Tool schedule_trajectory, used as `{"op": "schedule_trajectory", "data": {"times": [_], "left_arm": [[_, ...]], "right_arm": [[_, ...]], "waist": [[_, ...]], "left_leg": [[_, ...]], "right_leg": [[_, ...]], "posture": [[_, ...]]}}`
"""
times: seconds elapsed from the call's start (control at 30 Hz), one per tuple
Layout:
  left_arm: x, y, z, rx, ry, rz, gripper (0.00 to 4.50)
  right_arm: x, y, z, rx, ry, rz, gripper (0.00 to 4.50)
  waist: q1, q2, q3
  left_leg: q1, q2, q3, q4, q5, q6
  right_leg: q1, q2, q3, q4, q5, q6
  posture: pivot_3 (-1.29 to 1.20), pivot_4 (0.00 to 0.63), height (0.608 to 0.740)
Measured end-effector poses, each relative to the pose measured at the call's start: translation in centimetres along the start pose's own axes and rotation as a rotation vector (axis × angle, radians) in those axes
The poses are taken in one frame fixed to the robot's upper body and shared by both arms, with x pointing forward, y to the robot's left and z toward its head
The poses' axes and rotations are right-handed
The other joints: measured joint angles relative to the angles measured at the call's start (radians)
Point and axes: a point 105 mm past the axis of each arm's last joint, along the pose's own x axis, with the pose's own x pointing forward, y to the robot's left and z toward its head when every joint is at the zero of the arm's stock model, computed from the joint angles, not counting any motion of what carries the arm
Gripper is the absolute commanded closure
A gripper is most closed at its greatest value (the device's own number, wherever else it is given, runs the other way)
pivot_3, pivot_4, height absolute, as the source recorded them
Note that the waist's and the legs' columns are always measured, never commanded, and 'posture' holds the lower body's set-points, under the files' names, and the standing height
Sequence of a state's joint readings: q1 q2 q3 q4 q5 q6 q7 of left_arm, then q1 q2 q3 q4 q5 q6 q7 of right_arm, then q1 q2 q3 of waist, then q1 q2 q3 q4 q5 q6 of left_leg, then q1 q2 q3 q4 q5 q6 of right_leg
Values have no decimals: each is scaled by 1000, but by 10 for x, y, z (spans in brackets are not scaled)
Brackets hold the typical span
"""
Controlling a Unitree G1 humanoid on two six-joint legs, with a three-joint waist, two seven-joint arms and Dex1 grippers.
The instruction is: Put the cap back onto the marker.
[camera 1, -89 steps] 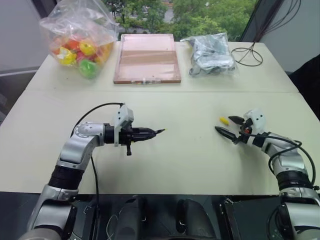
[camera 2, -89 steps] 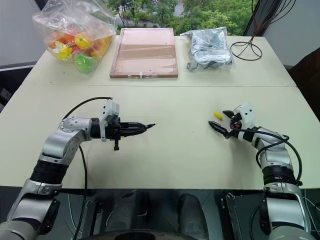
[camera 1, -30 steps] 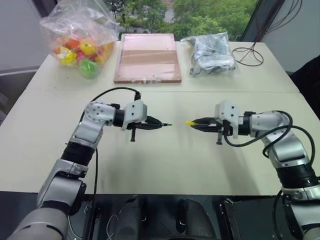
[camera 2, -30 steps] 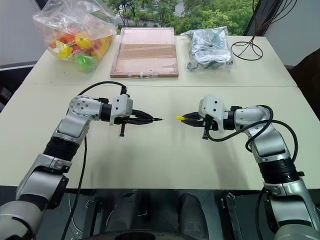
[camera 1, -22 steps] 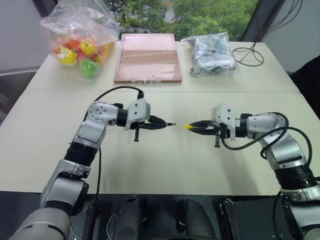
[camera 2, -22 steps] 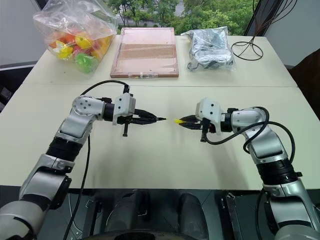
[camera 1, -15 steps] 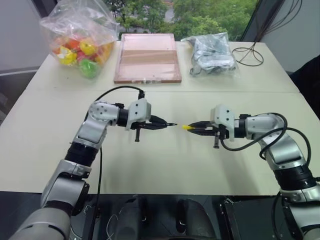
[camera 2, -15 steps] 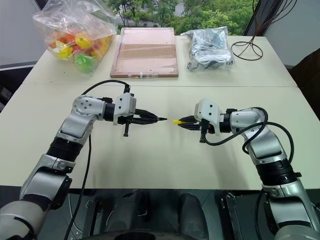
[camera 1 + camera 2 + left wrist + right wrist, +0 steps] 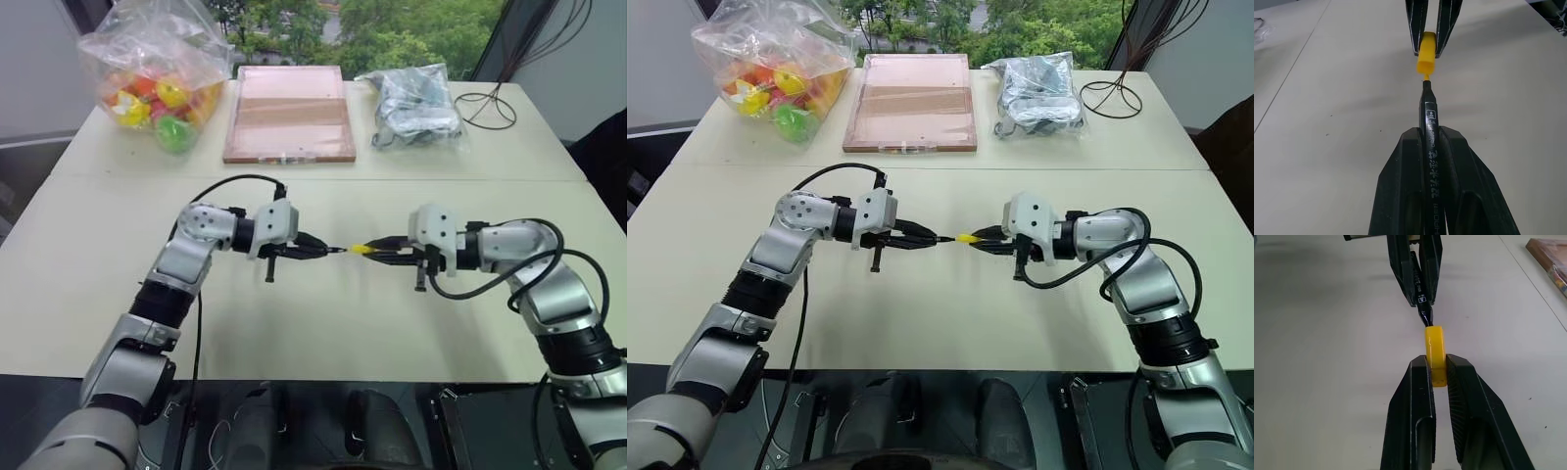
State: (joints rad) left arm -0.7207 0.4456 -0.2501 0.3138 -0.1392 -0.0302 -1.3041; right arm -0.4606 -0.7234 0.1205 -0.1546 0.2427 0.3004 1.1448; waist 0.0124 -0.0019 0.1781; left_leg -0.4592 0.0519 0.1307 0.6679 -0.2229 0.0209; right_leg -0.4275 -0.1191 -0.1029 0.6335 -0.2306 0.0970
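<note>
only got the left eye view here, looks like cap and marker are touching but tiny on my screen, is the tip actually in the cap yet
Observer: The left wrist view shows the marker's yellow tip just meeting the cap's open end; the black barrel is outside the cap.
Operator: are they lined up
Observer: In the right wrist view the marker runs nearly straight into the cap, with a slight angle between them.
Operator: how's the right gripper holding the cap
Observer: The right gripper pinches the cap's rear part, leaving the front part free.
Operator: and the left
Observer: The left gripper is shut on the marker's barrel, with the front end sticking out past its fingertips.
</note>
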Motion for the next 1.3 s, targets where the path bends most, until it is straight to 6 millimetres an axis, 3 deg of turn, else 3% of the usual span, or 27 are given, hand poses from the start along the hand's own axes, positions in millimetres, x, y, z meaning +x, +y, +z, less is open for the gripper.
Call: {"op": "schedule_trajectory", "data": {"times": [0.47, 0.8, 1.3], "left_arm": [[2, -1, 0, -5, -4, -4, 4500], [-10, 2, -6, -8, 35, 11, 4500], [-3, -3, -1, -24, 10, -6, 4500]], "right_arm": [[5, 7, 2, 14, -9, 12, 4456], [4, 7, -1, 22, -4, 12, 4456], [4, 6, -3, 31, -1, 4, 4456]], "waist": [[0, 0, 0], [0, 0, 0], [0, 0, 0]], "left_leg": [[0, 0, 0, 0, 0, 0], [0, 0, 0, 0, 0, 0], [0, 0, 0, 0, 0, 0]], "right_leg": [[0, 0, 0, 0, 0, 0], [0, 0, 0, 0, 0, 0], [0, 0, 0, 0, 0, 0]], "posture": [[0, 150, 740], [0, 150, 740], [0, 150, 740]]}}
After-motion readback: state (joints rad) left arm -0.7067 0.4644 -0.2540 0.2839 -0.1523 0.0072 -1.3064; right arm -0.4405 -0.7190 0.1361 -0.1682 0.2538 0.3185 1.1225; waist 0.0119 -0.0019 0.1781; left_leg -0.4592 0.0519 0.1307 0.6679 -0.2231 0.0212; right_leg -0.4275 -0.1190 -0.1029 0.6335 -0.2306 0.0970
